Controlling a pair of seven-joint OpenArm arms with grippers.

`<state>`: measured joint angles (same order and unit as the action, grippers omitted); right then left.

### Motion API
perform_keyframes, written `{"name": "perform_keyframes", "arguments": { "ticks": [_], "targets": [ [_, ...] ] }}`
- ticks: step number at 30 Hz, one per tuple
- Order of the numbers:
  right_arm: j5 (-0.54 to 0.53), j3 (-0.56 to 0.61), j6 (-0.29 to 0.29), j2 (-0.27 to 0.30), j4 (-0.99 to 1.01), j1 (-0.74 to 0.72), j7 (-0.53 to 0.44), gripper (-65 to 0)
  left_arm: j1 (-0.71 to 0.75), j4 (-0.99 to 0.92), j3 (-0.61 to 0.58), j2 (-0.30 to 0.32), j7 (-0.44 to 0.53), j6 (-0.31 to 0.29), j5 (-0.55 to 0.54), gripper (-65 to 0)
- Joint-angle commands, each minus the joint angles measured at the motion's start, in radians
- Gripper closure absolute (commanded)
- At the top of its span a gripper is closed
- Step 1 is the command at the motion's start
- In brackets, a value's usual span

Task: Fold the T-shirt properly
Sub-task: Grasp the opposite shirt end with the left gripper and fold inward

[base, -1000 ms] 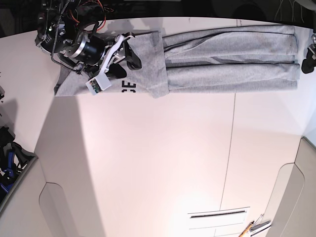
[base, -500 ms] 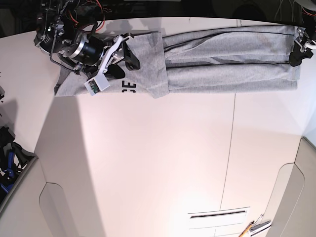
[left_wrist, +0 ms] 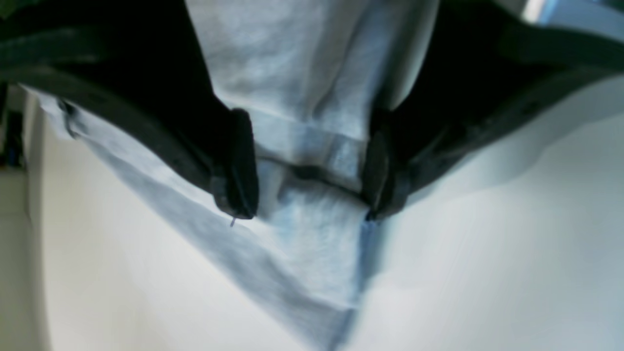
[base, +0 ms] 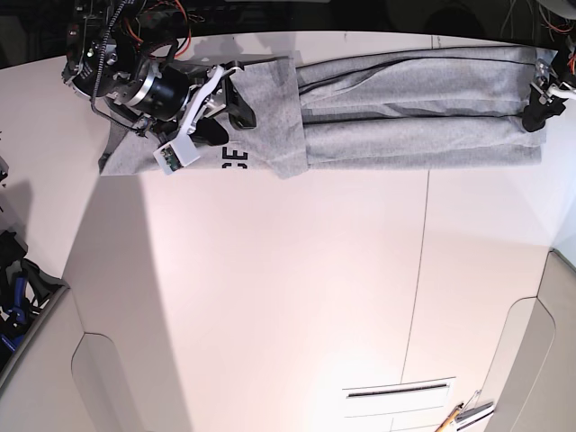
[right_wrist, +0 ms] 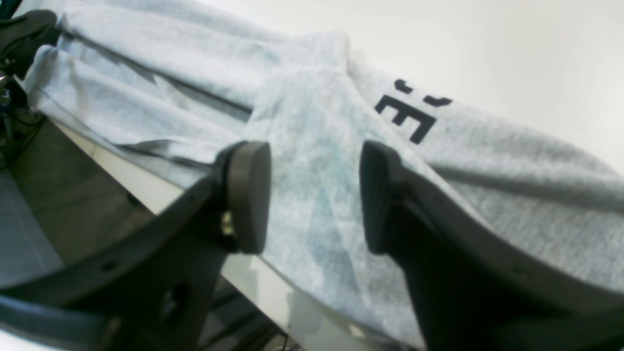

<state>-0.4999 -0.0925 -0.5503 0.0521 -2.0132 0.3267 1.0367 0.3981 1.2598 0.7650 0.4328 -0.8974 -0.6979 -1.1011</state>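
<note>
The grey T-shirt (base: 405, 135) lies as a long narrow strip along the table's far edge, with one end flap folded over near black lettering (base: 234, 159). My right gripper (base: 227, 121) hovers open over that folded flap. In the right wrist view its fingers (right_wrist: 248, 195) stand apart above the T-shirt (right_wrist: 312, 122), with nothing between them. My left gripper (base: 537, 112) is at the strip's other end. In the left wrist view it (left_wrist: 309, 180) is open, and its fingertips (left_wrist: 239, 170) are above the hem of the T-shirt (left_wrist: 312, 73).
The white table (base: 288, 297) has a thin seam (base: 418, 288) running toward the front. A pen and small tools (base: 463, 414) lie at the front right beside a slot (base: 396, 391). Dark gear (base: 13, 279) sits off the left edge. The table's far edge (right_wrist: 146, 185) drops right behind the shirt.
My left gripper has come in from the table's right edge and now hovers over the shirt's hem end. The right gripper has stayed over the folded flap.
</note>
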Motion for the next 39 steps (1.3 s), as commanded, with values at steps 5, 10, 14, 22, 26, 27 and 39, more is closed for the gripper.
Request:
{"name": "perform_keyframes", "arguments": {
  "ticks": [5,10,14,22,26,27,39],
  "targets": [
    [-0.015,-0.002,-0.003,0.001,-0.019,-0.005,-0.023,-29.7,0.003,0.009,-0.039,0.011,-0.01,0.0,0.016,-37.4],
    [-0.015,-0.002,-0.003,0.001,-0.019,-0.005,-0.023,-29.7,0.004,0.009,-0.031,0.011,-0.01,0.0,0.013,-25.9],
    [-0.016,-0.002,-0.003,0.0,-0.019,-0.005,-0.023,-29.7,0.001,0.009,-0.031,0.011,0.008,0.0,-0.024,-5.5],
    [-0.015,-0.019,-0.003,0.0,-0.021,-0.005,-0.039,-29.7,-0.029,0.042,-0.031,0.011,0.013,0.0,-0.086,0.0],
    [-0.016,-0.076,-0.003,0.0,-0.03,-0.005,-0.039,-29.7,-0.029,0.113,-0.031,0.01,-0.014,0.0,-0.125,0.0],
    [-0.016,-0.097,-0.003,0.0,-0.034,-0.005,-0.039,-29.7,-0.029,0.134,-0.031,0.011,-0.026,0.0,-0.14,0.0],
    [-0.016,-0.428,-0.002,0.021,-0.084,-0.005,-0.038,-29.7,-0.028,0.357,-0.032,-0.054,-0.282,0.0,-0.382,0.0]
  ]
}}
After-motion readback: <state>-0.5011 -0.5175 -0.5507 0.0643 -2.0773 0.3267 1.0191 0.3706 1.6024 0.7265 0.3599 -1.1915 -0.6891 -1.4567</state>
